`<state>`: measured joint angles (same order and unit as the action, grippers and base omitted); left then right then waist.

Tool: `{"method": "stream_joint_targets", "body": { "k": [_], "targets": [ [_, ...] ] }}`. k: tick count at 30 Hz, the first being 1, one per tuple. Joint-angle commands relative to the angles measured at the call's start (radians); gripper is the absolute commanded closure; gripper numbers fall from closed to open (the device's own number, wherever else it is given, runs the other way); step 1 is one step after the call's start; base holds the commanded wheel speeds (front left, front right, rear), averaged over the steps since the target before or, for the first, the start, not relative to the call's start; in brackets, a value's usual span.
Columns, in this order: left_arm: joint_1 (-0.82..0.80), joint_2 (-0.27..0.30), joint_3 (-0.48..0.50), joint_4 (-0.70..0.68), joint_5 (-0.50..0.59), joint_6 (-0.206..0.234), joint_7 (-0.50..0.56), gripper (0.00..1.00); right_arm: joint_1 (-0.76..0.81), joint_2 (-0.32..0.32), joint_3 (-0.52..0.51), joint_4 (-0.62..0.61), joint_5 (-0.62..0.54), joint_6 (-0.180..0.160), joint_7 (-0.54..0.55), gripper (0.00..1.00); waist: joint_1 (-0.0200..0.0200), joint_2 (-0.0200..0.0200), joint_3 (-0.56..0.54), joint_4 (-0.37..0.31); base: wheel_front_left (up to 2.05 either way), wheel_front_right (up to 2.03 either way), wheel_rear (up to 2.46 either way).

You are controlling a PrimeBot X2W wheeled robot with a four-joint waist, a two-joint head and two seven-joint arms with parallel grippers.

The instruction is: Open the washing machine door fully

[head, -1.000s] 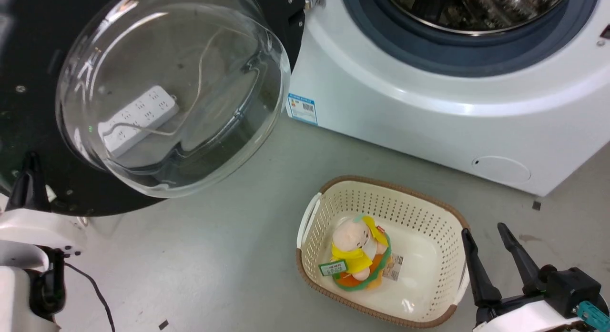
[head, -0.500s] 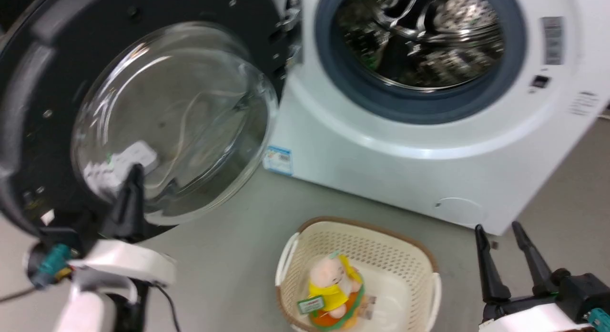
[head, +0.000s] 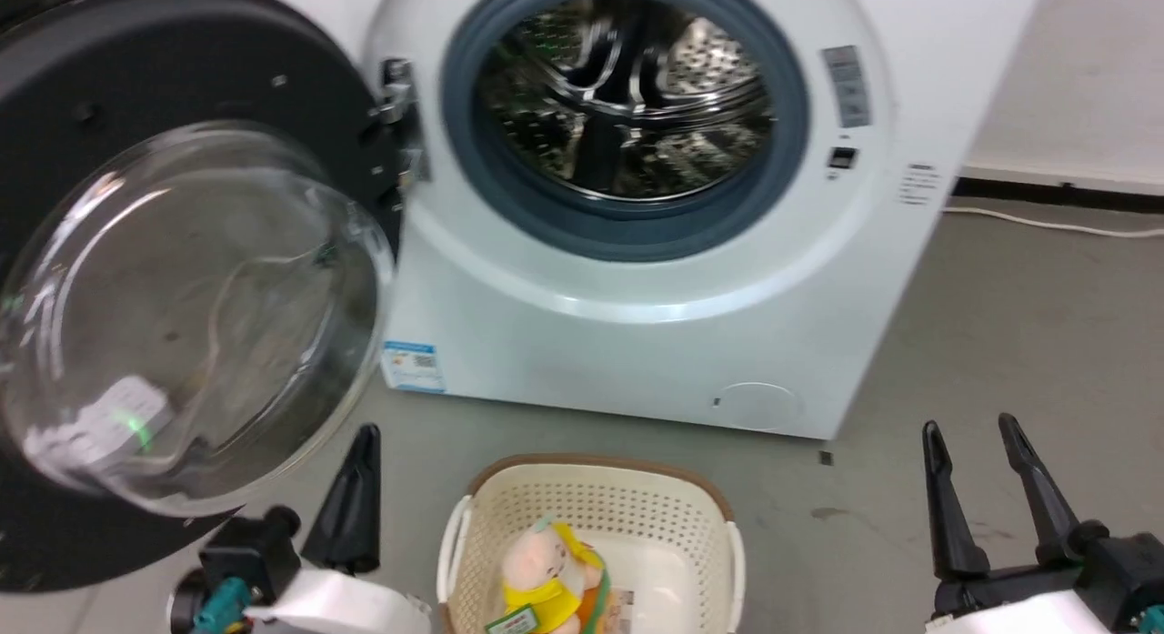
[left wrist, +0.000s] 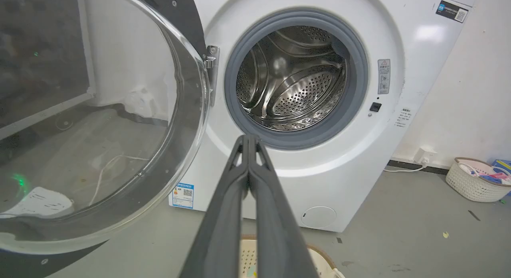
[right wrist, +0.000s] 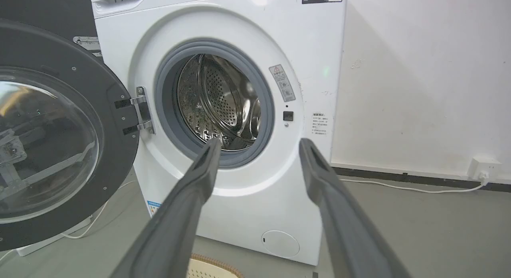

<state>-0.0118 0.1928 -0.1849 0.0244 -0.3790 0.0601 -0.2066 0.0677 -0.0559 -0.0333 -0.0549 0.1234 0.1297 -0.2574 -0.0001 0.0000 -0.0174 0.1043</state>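
The washing machine door stands swung wide to the left of the washer, its glossy black rim around a clear domed glass bowl. A metal hinge joins it to the white front beside the steel drum mouth. The door also appears at the left in both wrist views. My left gripper is shut on nothing, just off the door's lower right edge and apart from it; its pressed-together fingers point at the drum mouth. My right gripper is open and empty at the lower right.
A cream basket with a plush toy sits on the grey floor before the washer, between my grippers. A small round white flap is low on the washer. A white cable runs along the wall, and another basket stands far right.
The head camera has tilted up, showing more of the washer. My left gripper, still shut, has come away from the door's lower rim to its lower right. The right gripper stays open.
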Motion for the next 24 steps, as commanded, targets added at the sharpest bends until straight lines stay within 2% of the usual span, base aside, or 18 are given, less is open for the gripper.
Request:
{"method": "stream_joint_targets", "body": {
  "k": [1, 8, 9, 10, 24],
  "targets": [
    [0.02, -0.009, -0.005, 0.008, 0.006, 0.002, -0.013, 1.0, 0.018, 0.005, -0.004, -0.006, -0.003, 0.001, -0.004, 0.0, 0.0001, 0.0, -0.004, -0.032, 0.0, 0.0, 0.0],
    [0.039, -0.023, -0.025, 0.054, 0.04, 0.006, -0.041, 1.0, 0.057, 0.005, -0.007, 0.017, 0.001, 0.001, -0.004, 0.0, 0.0001, 0.0, -0.005, -0.054, 0.0, 0.0, 0.0],
    [0.04, -0.026, -0.028, 0.058, 0.048, 0.01, -0.044, 0.54, 0.06, 0.005, -0.005, 0.02, 0.001, 0.001, -0.004, 0.0, 0.0001, 0.0, -0.005, -0.055, 0.0, 0.0, 0.0],
    [0.041, -0.029, -0.031, 0.065, 0.056, 0.013, -0.046, 0.0, 0.062, 0.005, -0.004, 0.022, 0.001, 0.001, -0.004, 0.0, 0.0001, 0.0, -0.005, -0.055, 0.0, 0.0, 0.0],
    [0.042, -0.052, -0.057, 0.144, 0.096, 0.016, -0.054, 0.0, 0.057, 0.006, 0.005, 0.052, 0.016, 0.001, -0.004, 0.0, 0.0001, 0.0, -0.007, -0.053, 0.0, 0.0, 0.0]
  ]
}}
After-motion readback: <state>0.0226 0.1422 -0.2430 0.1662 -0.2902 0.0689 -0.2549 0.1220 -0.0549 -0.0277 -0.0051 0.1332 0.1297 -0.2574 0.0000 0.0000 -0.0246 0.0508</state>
